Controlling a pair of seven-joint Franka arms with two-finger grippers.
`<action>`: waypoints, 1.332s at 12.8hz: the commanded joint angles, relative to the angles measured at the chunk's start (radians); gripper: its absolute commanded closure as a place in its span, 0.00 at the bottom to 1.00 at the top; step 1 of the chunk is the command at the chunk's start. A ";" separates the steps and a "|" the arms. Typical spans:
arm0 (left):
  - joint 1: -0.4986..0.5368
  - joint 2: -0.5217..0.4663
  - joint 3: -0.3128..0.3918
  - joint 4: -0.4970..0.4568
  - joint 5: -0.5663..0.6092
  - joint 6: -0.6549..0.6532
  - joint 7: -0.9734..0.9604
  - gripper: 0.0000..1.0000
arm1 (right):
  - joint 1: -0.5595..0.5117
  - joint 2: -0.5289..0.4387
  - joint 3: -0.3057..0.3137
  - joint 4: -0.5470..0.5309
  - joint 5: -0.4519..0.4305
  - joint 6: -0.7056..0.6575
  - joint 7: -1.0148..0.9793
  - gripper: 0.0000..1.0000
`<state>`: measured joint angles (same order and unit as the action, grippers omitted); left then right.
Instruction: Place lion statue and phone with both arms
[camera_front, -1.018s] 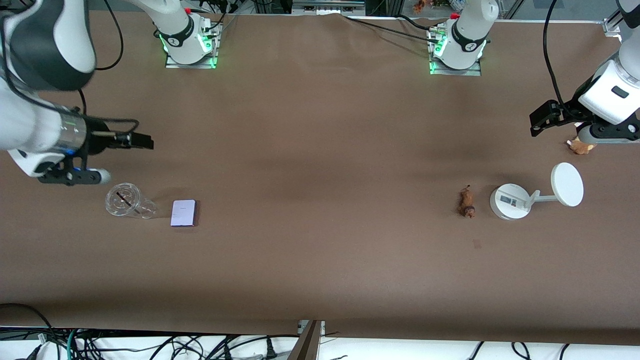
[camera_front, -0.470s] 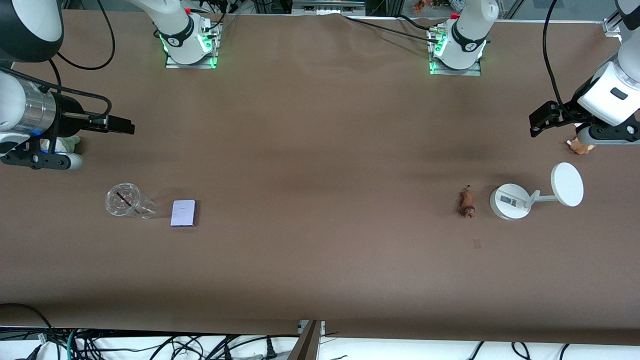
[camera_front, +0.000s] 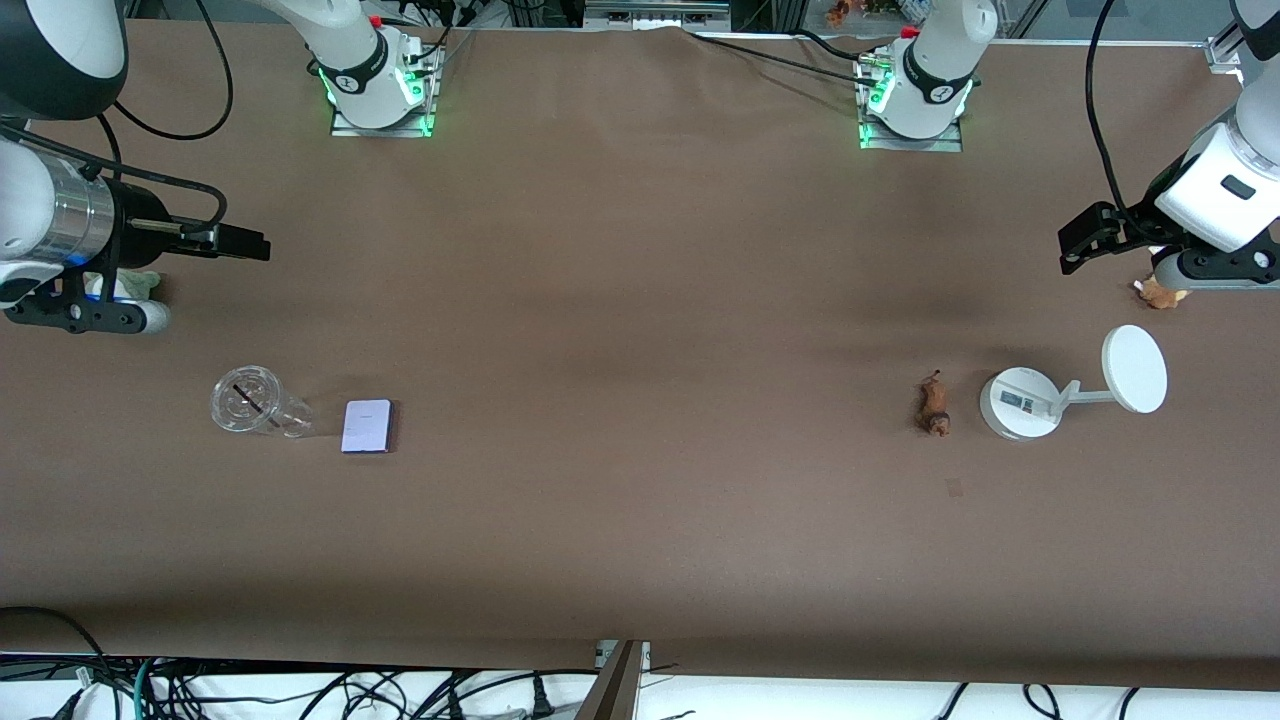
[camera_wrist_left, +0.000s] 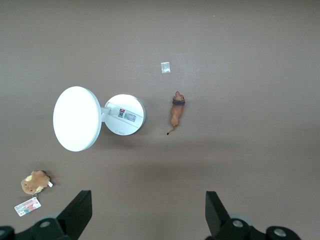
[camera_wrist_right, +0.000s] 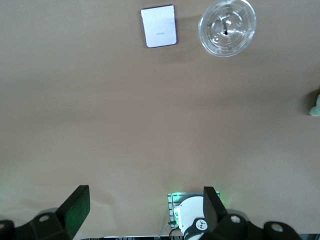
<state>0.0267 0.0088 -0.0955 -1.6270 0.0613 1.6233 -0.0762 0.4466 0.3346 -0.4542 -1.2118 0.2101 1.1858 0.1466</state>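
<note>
The lion statue (camera_front: 935, 405), small and orange-brown with a darker head end, lies on the brown table beside the white stand; the left wrist view shows it too (camera_wrist_left: 176, 108). The phone (camera_front: 367, 426), a flat pale lavender rectangle, lies beside a clear cup toward the right arm's end; it also shows in the right wrist view (camera_wrist_right: 159, 26). My left gripper (camera_front: 1070, 250) hangs open and empty in the air near the left arm's end, its fingers wide apart in its wrist view (camera_wrist_left: 148, 212). My right gripper (camera_front: 255, 245) hangs open and empty near the right arm's end (camera_wrist_right: 142, 210).
A clear plastic cup (camera_front: 255, 403) stands upright beside the phone. A white round-based stand (camera_front: 1020, 402) carries a disc (camera_front: 1134, 368). A tan plush toy (camera_front: 1160, 292) sits under the left arm. A grey-green plush (camera_front: 140, 285) sits under the right arm. A small tape square (camera_front: 954, 487) is nearer the camera than the lion.
My right gripper has drawn back from near the cup toward the right arm's end of the table, then almost stopped. The left arm, lion and phone have not moved.
</note>
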 joint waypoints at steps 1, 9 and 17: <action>0.009 0.014 -0.004 0.032 -0.017 -0.022 0.010 0.00 | -0.072 -0.020 0.056 0.009 -0.017 -0.026 0.007 0.00; 0.009 0.014 -0.004 0.032 -0.017 -0.022 0.010 0.00 | -0.463 -0.281 0.514 -0.331 -0.176 0.158 -0.042 0.00; 0.009 0.016 -0.004 0.032 -0.017 -0.020 0.010 0.00 | -0.462 -0.384 0.519 -0.445 -0.173 0.252 -0.076 0.00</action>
<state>0.0268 0.0093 -0.0955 -1.6269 0.0613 1.6233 -0.0762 0.0023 -0.0311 0.0466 -1.6270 0.0476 1.4152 0.0884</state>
